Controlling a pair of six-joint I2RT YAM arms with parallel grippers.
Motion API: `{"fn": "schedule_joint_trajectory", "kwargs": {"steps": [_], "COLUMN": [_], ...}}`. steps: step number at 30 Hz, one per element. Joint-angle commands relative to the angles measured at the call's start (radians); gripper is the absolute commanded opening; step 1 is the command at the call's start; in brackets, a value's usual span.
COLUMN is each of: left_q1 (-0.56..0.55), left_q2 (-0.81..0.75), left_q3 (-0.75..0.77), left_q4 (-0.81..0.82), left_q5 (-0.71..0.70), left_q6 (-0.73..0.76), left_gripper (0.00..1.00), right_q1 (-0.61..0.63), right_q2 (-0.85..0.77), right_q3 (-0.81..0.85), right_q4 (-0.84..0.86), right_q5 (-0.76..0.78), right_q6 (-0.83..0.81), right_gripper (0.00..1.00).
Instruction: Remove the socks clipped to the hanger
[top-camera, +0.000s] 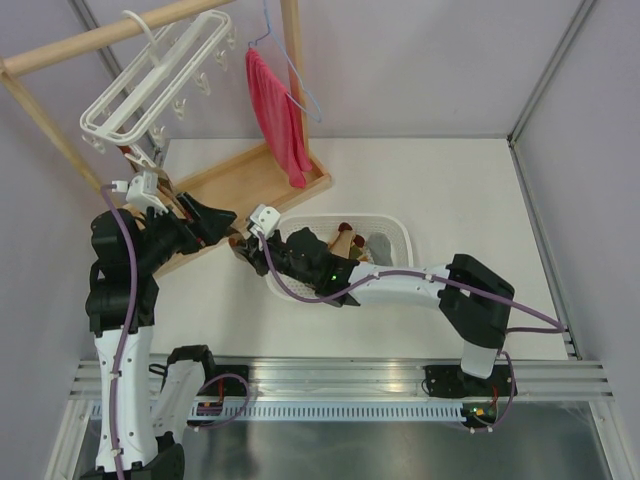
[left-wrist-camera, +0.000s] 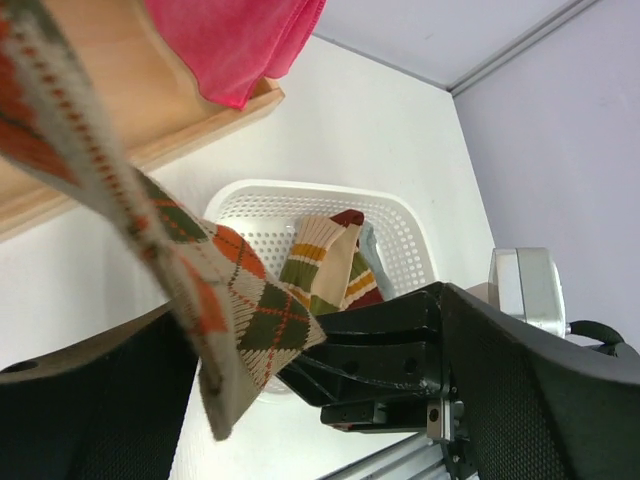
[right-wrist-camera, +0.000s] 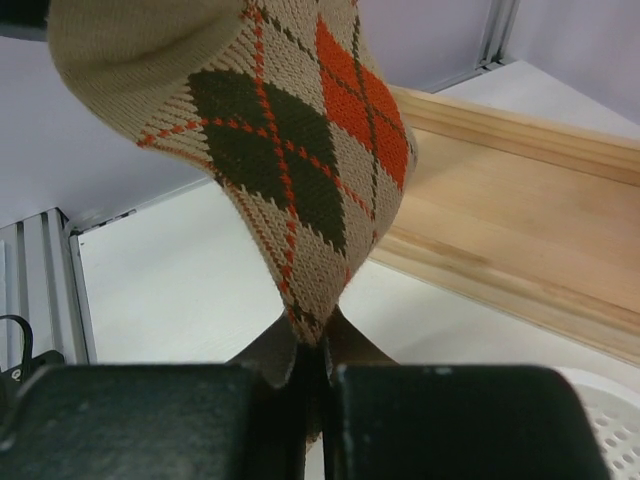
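Progress: Several socks already lay in the basket at mid-bench. I judged the job mostly done, with one argyle sock left to bring over.
Argyle sock: It was stretched below the hanger, which hung over the bench's far-left corner. I could not tell whether its top end was clipped.
Right claw: Clamped together on the sock's lower tip.
Left claw: Fingers apart, with the sock running loose between them.
Remaining: Free that sock and drop it in the basket. The clips I could see from above looked bare.
Views: The right wrist best showed the pinch, and only the overhead view showed the hanger.
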Motion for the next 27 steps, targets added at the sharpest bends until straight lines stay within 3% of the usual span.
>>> {"fn": "schedule_joint_trajectory", "kwargs": {"steps": [1, 10, 27], "left_q1": [-0.005, -0.002, -0.003], "left_q2": [-0.007, -0.028, 0.182], "left_q3": [0.015, 0.110, 0.523], "left_q4": [-0.023, -0.187, -0.158], "left_q5": [-0.013, -0.232, -0.499], "left_q6": [0.009, 0.092, 0.162], "left_gripper": [1.00, 1.00, 1.00], "right_q1": [0.005, 0.012, 0.028], "right_q2": [-0.054, -0.154, -0.237], "right_q3": [-0.027, -0.124, -0.205], "right_q4": [0.035, 0.014, 0.004], "right_q5": [0.015, 0.058, 0.053], "right_q6": [0.017, 0.060, 0.093], "right_gripper": [0.01, 0.01, 0.01]}}
